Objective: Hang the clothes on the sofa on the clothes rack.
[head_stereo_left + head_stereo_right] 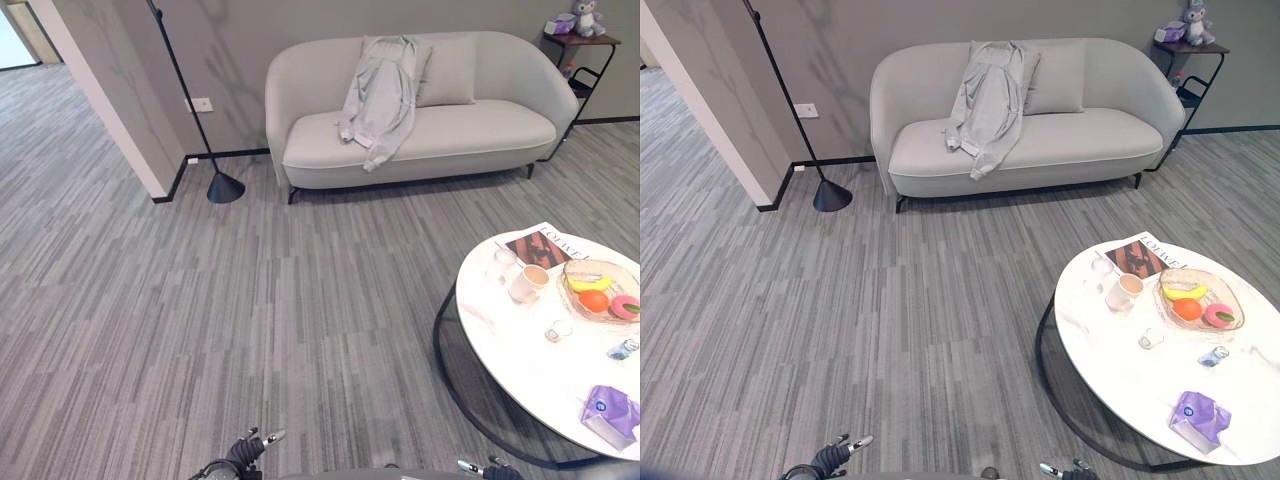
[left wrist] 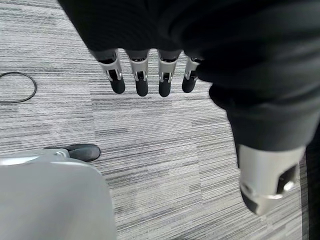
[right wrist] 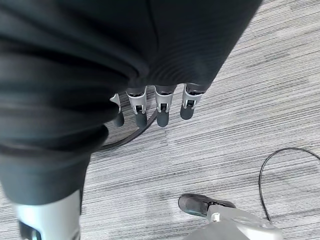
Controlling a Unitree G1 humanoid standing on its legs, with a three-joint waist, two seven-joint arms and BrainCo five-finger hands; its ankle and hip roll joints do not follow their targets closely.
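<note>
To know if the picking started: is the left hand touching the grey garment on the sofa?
Apart. In the left eye view the left hand is low over the floor, far from the grey garment draped on the sofa.

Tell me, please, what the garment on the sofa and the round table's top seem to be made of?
The garment looks like soft, matte light-grey fabric, since it drapes and folds over the sofa backrest. The table top looks like glossy white stone or marble-look laminate, faintly veined; which one is unclear.

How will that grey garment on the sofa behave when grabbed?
Likely floppy: the grey garment drapes over the sofa backrest and seat, folding at the bend. A sleeve trails loose, so it may dangle or snag. Probably light thin fabric.
</note>
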